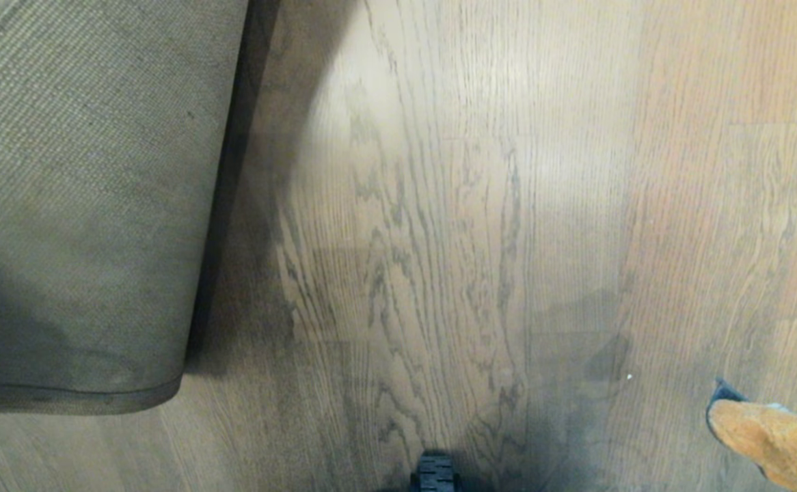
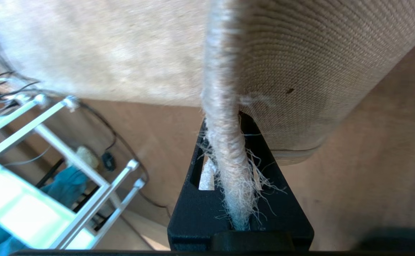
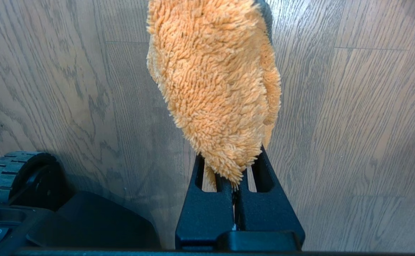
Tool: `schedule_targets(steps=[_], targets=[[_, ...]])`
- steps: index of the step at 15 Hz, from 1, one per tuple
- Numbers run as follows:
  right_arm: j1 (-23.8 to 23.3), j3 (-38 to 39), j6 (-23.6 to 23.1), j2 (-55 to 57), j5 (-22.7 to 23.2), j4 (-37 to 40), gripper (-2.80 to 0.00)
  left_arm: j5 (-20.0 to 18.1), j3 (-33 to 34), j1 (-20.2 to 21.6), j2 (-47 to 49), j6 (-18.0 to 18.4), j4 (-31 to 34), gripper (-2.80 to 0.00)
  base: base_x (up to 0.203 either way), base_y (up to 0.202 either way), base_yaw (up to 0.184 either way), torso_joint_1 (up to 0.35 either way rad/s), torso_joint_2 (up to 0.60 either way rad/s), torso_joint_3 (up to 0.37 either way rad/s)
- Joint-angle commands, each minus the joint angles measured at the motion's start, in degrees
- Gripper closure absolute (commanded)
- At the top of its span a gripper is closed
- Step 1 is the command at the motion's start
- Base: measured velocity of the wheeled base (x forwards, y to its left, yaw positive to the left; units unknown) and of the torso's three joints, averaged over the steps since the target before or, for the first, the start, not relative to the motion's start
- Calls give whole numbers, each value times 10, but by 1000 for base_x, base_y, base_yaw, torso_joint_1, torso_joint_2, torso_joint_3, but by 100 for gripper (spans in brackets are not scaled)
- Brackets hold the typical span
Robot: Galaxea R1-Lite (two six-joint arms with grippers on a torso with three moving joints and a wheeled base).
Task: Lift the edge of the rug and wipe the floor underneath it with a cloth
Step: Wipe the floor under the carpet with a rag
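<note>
The black left claw (image 2: 229, 167) sits closest to the left wrist camera, its two fingers clenched on the frayed pale grey-beige rug edge (image 2: 225, 142). Loose pale threads splay out from the bound border where the fingers pinch it. From the grip outward, the rug hangs lifted: on one side of the border its short, soft pale pile shows, on the other its brownish-tan woven backing with fine ribbed rows and a small dark speck. In the head view the raised rug edge (image 1: 84, 225) fills the left part, backing toward the camera, its lower border a rounded fold with a thin dark seam line, casting a dark shadow along its side onto the floor.

The black right claw (image 3: 234, 185) is clamped on the small fluffy orange-yellow microfibre cloth (image 3: 218, 81), which stands out from the fingertips as a shaggy lobe with a dark trim at its far end. In the head view the cloth (image 1: 774, 437) shows at the lower right, clear of the rug.

The brown oak-look wood plank floor (image 1: 453, 225) lies bare between rug and cloth, with dark wavy grain and a soft sheen. A white metal frame (image 2: 68, 167) stands beyond the rug.
</note>
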Motion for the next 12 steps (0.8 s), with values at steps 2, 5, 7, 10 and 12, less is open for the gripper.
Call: schedule_targets(steps=[2,5,7,10,12], targets=[[0,0,0,1,0,0,0,-25,-18,1,32,0,1,0,0,0,0,0,0,0],[0,0,-16,1,1,0,0,-30,-22,0,51,0,0,0,0,0,0,0,0,0],[0,0,-22,1,7,-8,0,-29,-24,0,56,0,0,0,0,0,0,0,0,0],[0,-15,-38,1,21,-17,0,-30,-22,0,56,0,0,0,0,0,0,0,0,0],[1,-60,-36,6,74,4,0,-30,-20,0,58,0,0,0,0,0,0,0,0,0]])
